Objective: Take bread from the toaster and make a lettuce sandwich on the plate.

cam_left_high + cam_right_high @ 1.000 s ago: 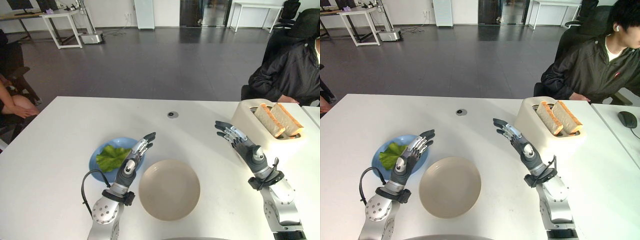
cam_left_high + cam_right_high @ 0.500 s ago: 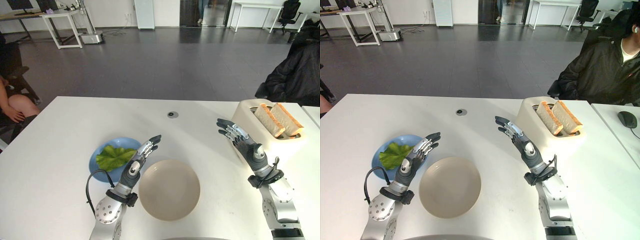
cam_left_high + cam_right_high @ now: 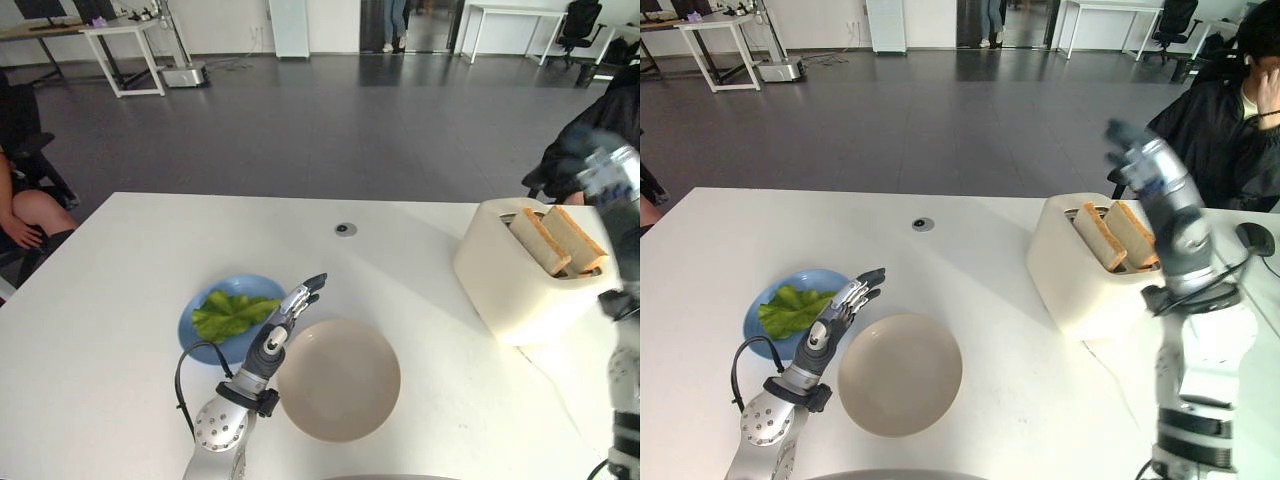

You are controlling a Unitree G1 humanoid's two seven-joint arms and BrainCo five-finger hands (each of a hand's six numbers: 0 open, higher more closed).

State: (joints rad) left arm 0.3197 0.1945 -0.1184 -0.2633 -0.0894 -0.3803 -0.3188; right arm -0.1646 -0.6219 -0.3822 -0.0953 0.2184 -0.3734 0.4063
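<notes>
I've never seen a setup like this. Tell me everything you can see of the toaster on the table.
The toaster is a cream-white box with rounded corners and smooth sides that look like plastic. It stands on the white table on the robot's right side. Two browned bread slices stick up from its top, leaning a little. The robot's right hand hangs above and to the right of it, apparently not touching it.

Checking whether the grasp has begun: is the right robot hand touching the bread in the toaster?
Apart. In the right eye view the right robot hand is raised above the bread, with background visible between it and the slice tops.
</notes>
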